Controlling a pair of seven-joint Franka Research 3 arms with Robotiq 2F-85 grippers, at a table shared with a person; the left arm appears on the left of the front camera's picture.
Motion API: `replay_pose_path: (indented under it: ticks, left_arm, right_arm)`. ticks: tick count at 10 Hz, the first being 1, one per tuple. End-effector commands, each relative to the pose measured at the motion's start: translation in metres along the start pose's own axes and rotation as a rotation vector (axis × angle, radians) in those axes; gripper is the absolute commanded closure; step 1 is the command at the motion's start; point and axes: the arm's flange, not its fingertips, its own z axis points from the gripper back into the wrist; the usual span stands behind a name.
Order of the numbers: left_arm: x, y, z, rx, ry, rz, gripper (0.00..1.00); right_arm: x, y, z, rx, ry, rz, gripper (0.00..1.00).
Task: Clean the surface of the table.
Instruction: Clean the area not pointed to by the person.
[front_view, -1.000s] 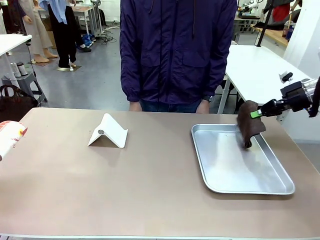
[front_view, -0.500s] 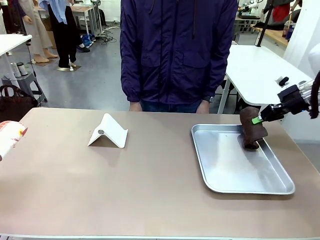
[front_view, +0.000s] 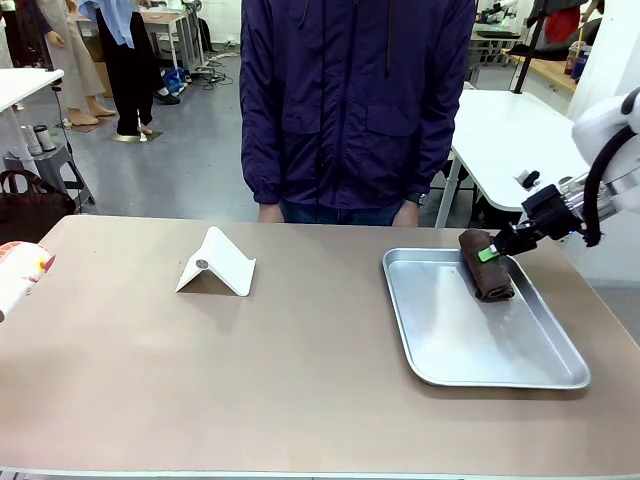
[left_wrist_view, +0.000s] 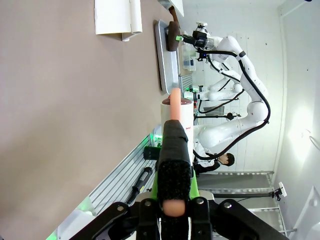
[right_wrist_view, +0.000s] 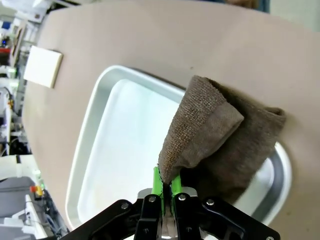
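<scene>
Landmark: shiny metal tray (front_view: 440, 345), shallow and rectangular, with a bare floor and a raised rim.
Table (front_view: 250, 380): a smooth beige-brown top. It lies beneath the tray and stretches far to the tray's left, with a narrower strip on the tray's right.
Cloth (front_view: 490, 282): a brown, folded bundle lying inside the tray along its far right part. Its far end reaches the tray's far rim.
Right gripper (front_view: 487, 254): above the tray's far right corner, with its green pads clenched on a fold of the cloth. The right wrist view shows that fold pinched between the pads and the rest of the cloth sagging onto the tray.
Left gripper (left_wrist_view: 175, 175): well apart from the tray, clamped around a black-padded rod (left_wrist_view: 175, 145) with pale pink ends.
White stand (front_view: 216, 263): a folded, tent-shaped piece on the table, well to the left of the tray.
Person (front_view: 355, 100): wears a dark blue jacket and stands at the table's far edge, beyond the tray's far left corner. Both hands hang at the table's edge.
</scene>
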Motion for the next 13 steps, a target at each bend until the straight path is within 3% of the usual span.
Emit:
replay_pose_path:
  ticks: [1,9,13]
  left_arm:
    - [0.002,-0.004,0.001,-0.016,-0.017,0.0,0.78]
    - [0.002,-0.004,0.001,-0.016,-0.017,0.0,0.78]
    - [0.002,-0.004,0.001,-0.016,-0.017,0.0,0.78]
  right_arm:
    - [0.008,0.001,-0.015,0.006,0.031,-0.002,0.93]
    - [0.013,0.031,-0.077,0.097,0.197,0.114,0.93]
    - [0.016,0.048,-0.09,0.234,0.25,0.181,0.93]
